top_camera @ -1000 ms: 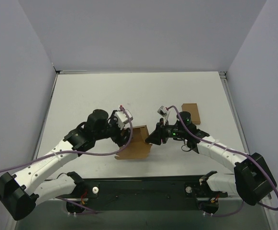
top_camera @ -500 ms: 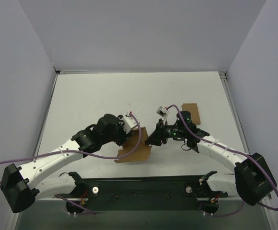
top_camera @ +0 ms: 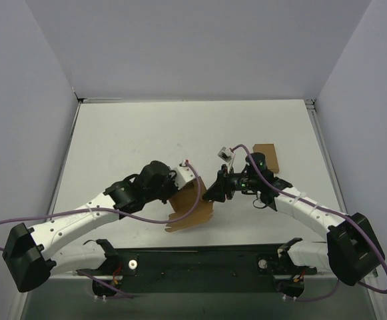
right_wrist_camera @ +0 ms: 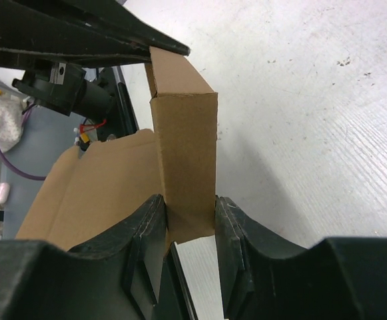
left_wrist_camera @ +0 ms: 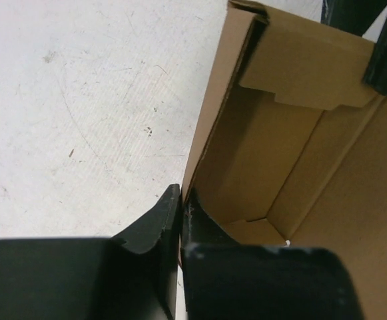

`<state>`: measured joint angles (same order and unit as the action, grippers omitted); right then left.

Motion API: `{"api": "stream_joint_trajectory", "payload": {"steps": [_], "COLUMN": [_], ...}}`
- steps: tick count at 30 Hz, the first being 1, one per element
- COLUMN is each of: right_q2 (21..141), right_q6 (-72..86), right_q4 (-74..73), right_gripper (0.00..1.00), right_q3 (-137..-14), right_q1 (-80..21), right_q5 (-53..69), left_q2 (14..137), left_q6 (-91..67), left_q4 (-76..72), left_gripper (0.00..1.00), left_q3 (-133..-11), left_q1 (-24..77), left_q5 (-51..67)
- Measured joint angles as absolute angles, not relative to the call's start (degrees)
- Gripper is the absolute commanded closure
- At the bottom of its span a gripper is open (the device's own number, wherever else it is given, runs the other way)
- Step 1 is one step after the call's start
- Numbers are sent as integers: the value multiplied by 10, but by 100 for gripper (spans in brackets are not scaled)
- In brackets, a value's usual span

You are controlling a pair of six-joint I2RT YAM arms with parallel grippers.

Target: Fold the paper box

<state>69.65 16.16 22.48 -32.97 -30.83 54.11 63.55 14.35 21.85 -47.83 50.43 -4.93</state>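
Note:
The paper box is brown kraft cardboard, half opened, held up between the two arms near the table's front. My left gripper is shut on the thin edge of one side wall, which is pinched between the jaws. The box's open inside, with a notched flap, fills the right of the left wrist view. My right gripper holds the opposite end: its jaws press both sides of a narrow upright panel.
A plain brown cardboard rectangle lies flat behind the right arm. The black mounting rail runs along the near edge. Grey walls stand on both sides, and purple cables trail from each arm.
My left gripper moved down, onto the box's left wall, and closed on it. The box's near flap swung down toward the front edge. The right arm held still.

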Motion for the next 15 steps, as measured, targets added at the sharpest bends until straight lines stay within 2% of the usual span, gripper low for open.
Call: {"api": "stream_joint_trajectory", "payload": {"steps": [4, 10, 15], "right_q2": [694, 668, 635], "right_q6": [152, 135, 117], "right_q4": [211, 177, 154], "right_gripper": [75, 61, 57], "right_q3": [-331, -331, -331], "right_q1": [-312, -331, -362], "right_q5": [526, 479, 390], "left_q2": [635, 634, 639], "left_q6": [154, 157, 154], "left_q4": [223, 224, 223], "left_gripper": [100, 100, 100], "left_q3": [-474, -472, -473], "left_q1": [519, 536, 547], "left_q5": [-62, -78, -89]}}
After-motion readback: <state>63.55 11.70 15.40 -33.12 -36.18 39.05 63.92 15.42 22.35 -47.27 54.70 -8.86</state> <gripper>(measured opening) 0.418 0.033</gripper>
